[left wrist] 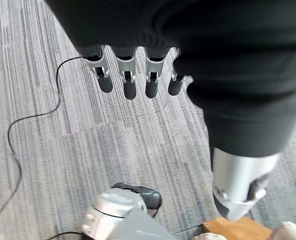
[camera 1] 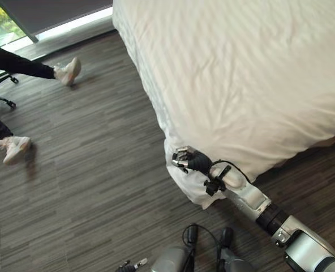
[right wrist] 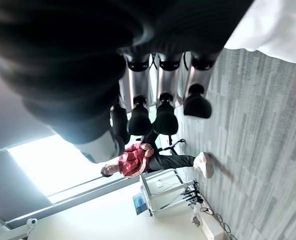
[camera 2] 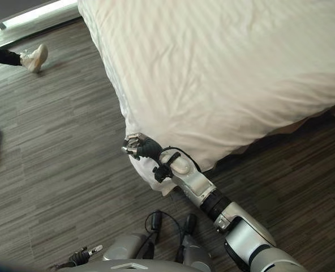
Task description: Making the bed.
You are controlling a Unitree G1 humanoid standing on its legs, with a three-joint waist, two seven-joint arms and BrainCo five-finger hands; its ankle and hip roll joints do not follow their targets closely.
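Nearest us, our left hand [left wrist: 138, 75] hung relaxed, fingers straight, above the grey striped floor [left wrist: 48, 150]. Our right hand [camera 1: 191, 161], fingers nearly closed, sat against the hanging corner of the white wrinkled duvet [camera 1: 235, 73]. A seated person [right wrist: 138, 161] was beyond.

No readable text, labels, numbers or signs anywhere. The white duvet [camera 1: 235, 73] beside the right hand [camera 1: 190, 160] is plain, unmarked cloth. The grey floor [camera 1: 82, 170] under it carries no markings.
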